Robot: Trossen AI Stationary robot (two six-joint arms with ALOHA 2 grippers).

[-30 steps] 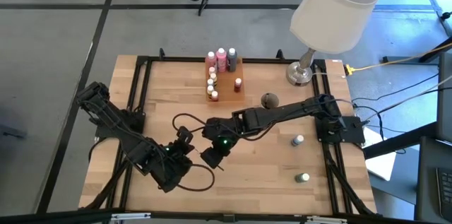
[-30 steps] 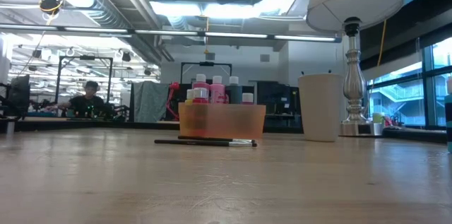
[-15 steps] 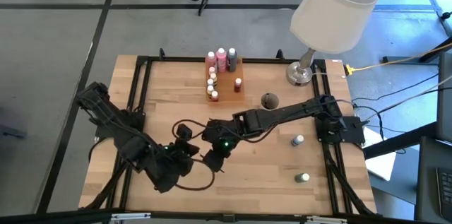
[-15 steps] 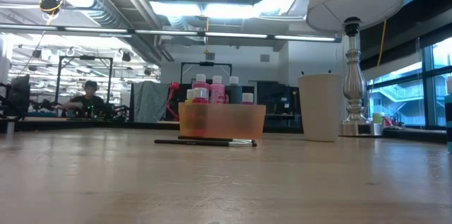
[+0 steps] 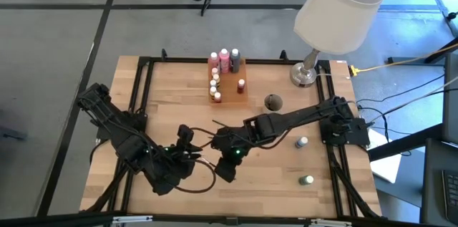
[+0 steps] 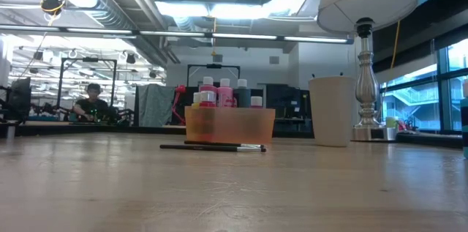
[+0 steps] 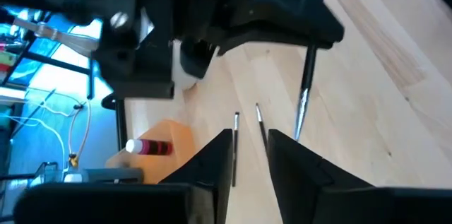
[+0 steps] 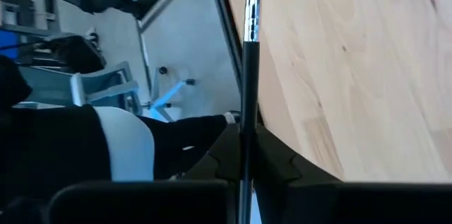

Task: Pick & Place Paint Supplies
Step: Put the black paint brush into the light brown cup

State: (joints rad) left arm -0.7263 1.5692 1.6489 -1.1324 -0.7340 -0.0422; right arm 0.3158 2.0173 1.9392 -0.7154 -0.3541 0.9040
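My right gripper [image 5: 224,168] hangs over the table's middle near part, shut on a thin dark-handled paintbrush [image 8: 246,75] with a silver ferrule. The left wrist view shows the same brush [image 7: 304,90] hanging below that gripper. My left gripper [image 7: 248,155] stands just left of it, open, with nothing between its fingers. Several paint bottles [image 5: 223,59] stand in the orange tray [image 5: 239,85] at the far middle. Two other brushes lie flat on the table before the tray. Two loose bottles [image 5: 302,142] [image 5: 306,180] stand on the right. My right gripper pinches the paintbrush's dark handle [image 8: 245,136] between its two fingers. The brush runs on past the fingertips, ferrule end away from them. It is lifted clear of the table and touches nothing else.
A lamp with a white shade [image 5: 339,5] stands at the far right corner, on its base [image 5: 303,75]. A small round cup [image 5: 273,102] sits right of the tray. A black frame [image 5: 143,76] runs round the table. Bare wood lies at the near right.
My right gripper has gone toward the table's right and near edges, carrying the brush away from my left gripper. A dark gripper seen at the top of the low view has risen out of that picture.
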